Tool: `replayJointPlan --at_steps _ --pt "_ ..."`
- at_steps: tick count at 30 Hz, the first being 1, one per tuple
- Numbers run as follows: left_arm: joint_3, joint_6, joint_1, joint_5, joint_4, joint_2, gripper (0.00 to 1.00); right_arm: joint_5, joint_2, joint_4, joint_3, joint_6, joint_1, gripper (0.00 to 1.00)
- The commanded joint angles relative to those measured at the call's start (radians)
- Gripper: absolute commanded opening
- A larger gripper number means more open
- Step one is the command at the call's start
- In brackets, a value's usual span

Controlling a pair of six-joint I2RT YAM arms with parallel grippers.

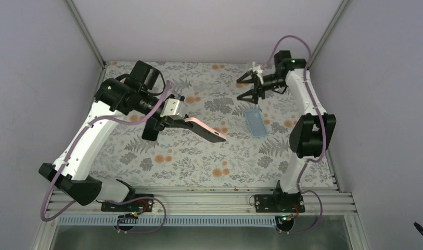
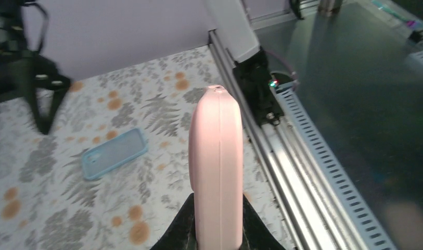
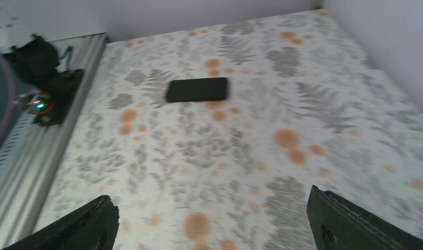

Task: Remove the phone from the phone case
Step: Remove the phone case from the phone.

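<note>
Top external view: left gripper (image 1: 186, 122) jaws clamp the phone (image 1: 206, 130) aloft (its pink case is still on it); right gripper (image 1: 241, 89) jaws stand apart. Removal has yet to be done; next, the right gripper comes to pull the phone out.

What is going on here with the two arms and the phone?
The left gripper holds the pink phone by one end, lifted off the patterned table and tilted down towards its middle. A blue case lies flat on the table near the right arm, apart from the phone and looking empty. The right gripper is open and raised over the far side, holding nothing. The phone seems to be still in its pink case.
</note>
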Motion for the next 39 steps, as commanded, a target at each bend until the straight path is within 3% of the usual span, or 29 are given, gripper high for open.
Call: replayJointPlan --at_steps 1,4,10,17,29,39 --pt "-0.019 0.001 -0.012 0.087 -0.02 0.008 0.02 -0.039 0.109 0.016 0.172 0.047 -0.079 0.92" --pt "-0.024 0.015 -0.012 0.048 -0.02 0.024 0.02 -0.019 0.058 0.016 0.12 0.011 -0.078 0.93" --pt "-0.02 0.019 -0.011 0.023 -0.019 0.073 0.02 0.098 -0.188 0.022 -0.249 -0.064 0.044 0.94" --pt "-0.016 0.011 -0.011 0.013 -0.019 0.092 0.02 0.055 -0.453 0.162 -0.467 0.083 0.128 0.92" --pt "0.008 -0.004 -0.012 0.007 -0.019 0.105 0.02 0.033 -0.468 0.228 -0.534 0.171 0.226 0.91" --pt "0.017 -0.012 -0.012 -0.008 -0.02 0.106 0.02 0.004 -0.446 0.114 -0.49 0.102 0.254 0.91"
